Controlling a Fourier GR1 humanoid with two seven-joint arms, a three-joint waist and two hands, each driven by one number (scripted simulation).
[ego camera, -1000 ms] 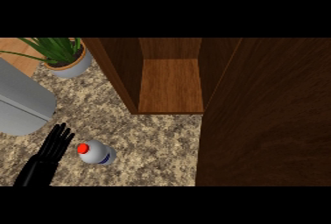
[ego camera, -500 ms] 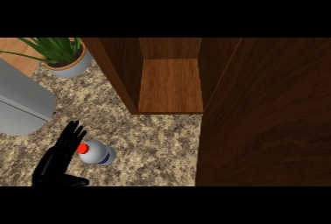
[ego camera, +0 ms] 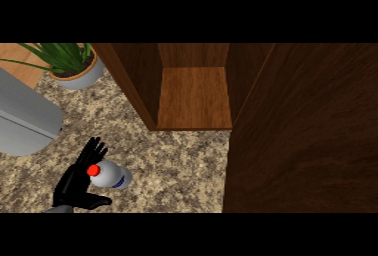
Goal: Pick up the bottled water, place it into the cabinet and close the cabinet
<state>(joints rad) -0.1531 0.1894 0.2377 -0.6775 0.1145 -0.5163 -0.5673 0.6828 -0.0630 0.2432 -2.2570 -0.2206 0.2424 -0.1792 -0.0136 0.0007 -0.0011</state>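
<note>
The bottled water (ego camera: 116, 177) stands on the granite counter (ego camera: 177, 165) at the lower left, seen from above with its red cap (ego camera: 94, 170) showing. My left hand (ego camera: 74, 187) is open right beside it on the left. Its straight fingers lie along the bottle's far-left side and its thumb sticks out below the bottle. The wooden cabinet (ego camera: 196, 97) stands open beyond it, its shelf bare. Its dark door (ego camera: 303, 130) is swung wide and fills the right side. My right hand is not visible.
A potted green plant (ego camera: 72, 67) sits at the back left. A grey rounded appliance (ego camera: 22, 122) occupies the left edge, just behind my left hand. The cabinet's side wall (ego camera: 133, 85) rises between the plant and the shelf.
My left hand has slid forward and right until it is against the bottle, and its thumb has spread out beneath it. The bottle and the cabinet door have not moved.
</note>
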